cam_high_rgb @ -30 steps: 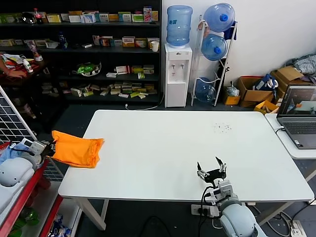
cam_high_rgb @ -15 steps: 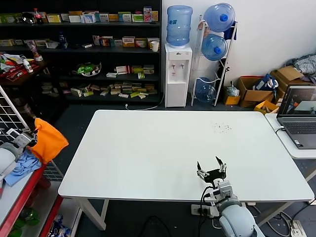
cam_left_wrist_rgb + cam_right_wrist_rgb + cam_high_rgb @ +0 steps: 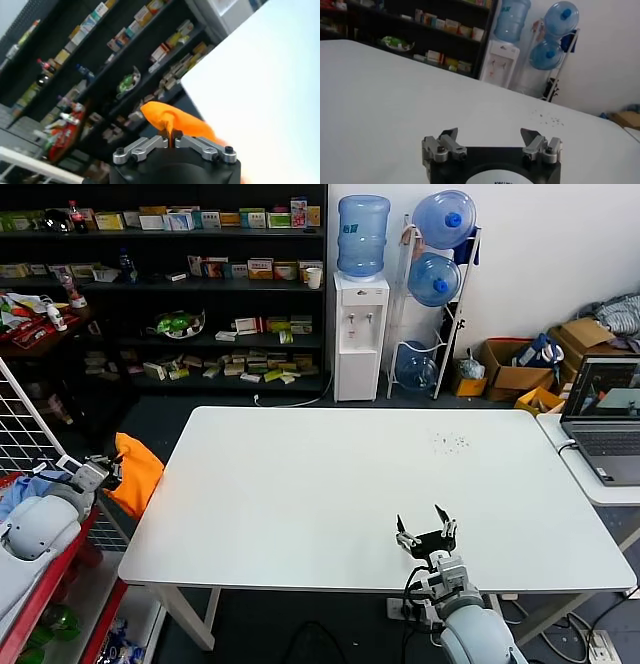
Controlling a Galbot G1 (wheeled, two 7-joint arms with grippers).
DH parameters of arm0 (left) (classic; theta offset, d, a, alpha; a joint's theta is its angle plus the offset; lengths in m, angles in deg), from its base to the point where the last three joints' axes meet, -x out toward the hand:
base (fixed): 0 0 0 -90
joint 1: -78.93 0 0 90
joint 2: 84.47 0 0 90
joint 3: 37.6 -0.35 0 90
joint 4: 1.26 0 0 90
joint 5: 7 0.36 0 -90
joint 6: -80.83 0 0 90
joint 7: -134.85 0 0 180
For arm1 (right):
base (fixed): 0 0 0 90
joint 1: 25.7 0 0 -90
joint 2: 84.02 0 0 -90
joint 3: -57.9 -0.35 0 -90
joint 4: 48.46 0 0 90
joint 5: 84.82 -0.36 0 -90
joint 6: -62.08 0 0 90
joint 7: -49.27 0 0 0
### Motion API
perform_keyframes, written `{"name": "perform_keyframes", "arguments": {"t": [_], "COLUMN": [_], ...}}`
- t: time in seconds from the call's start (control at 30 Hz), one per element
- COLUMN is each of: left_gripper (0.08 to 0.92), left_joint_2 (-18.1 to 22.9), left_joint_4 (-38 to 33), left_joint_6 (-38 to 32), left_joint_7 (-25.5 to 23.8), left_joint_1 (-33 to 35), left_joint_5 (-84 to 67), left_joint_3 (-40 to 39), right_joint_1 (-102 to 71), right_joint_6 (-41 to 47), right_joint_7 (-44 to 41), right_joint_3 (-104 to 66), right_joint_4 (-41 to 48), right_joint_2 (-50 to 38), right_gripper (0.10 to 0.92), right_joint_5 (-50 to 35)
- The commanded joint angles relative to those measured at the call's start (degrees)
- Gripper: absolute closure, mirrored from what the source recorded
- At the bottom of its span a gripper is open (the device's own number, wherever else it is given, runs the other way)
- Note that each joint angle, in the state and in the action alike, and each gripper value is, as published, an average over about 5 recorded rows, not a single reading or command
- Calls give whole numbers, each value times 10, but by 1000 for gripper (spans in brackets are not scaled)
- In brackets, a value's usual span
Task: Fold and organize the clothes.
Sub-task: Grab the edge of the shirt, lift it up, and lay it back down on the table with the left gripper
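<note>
1. The left gripper (image 3: 110, 471) is pinching the bright orange thin-fabric T-shirt (image 3: 135, 472), jaws closed on a bunched fold; the shirt is hanging just beyond the claw, off the left edge of the white rectangular table (image 3: 300, 504).
2. Judgement: carrying the shirt over the tabletop and letting it drape flat before letting go would suit folding.
3. The right gripper (image 3: 426, 531) is idling, jaws spread, at the table's near edge.
4. Compared with half a second ago, the shirt is sitting higher and nearer the table.

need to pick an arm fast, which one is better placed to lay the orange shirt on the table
Left. The left gripper is shut on the orange T-shirt, beside the table. The right gripper is open, far from it.
</note>
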Motion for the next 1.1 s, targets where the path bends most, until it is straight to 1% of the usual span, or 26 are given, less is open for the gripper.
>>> {"name": "perform_keyframes", "arguments": {"t": [0.03, 0.17, 0.3, 0.43, 0.6, 0.8, 0.93, 1.03, 1.1], "left_gripper": [872, 872, 872, 872, 872, 872, 872, 872, 872], "left_joint_2": [67, 119, 190, 261, 364, 477, 535, 569, 585], "left_joint_4": [-162, -183, -176, -156, -120, -76, -46, -26, -16], "left_joint_6": [60, 69, 63, 44, 20, -7, -28, -47, -62], "left_joint_7": [136, 177, 200, 211, 218, 225, 231, 233, 233], "left_joint_1": [30, 48, 63, 67, 52, 34, 21, 16, 15], "left_joint_5": [-250, -291, -298, -279, -237, -201, -190, -192, -196], "left_joint_3": [2, -7, -20, -34, -49, -70, -88, -96, -100], "right_joint_1": [-10, -13, -22, -32, -39, -43, -44, -45, -46], "right_joint_6": [-1, -2, -10, -27, -59, -88, -90, -91, -91], "right_joint_7": [-1, -2, -6, -13, -23, -37, -37, -36, -35], "right_joint_3": [-7, -9, -16, -23, -32, -49, -56, -61, -64], "right_joint_4": [-5, -9, -10, -9, -4, -6, -7, -6, -5], "right_joint_2": [2, 3, -2, -9, -16, -29, -32, -32, -32], "right_gripper": [203, 203, 203, 203, 203, 203, 203, 203, 203], "right_joint_5": [12, 24, 25, 27, 31, 15, 2, -4, -6]}}
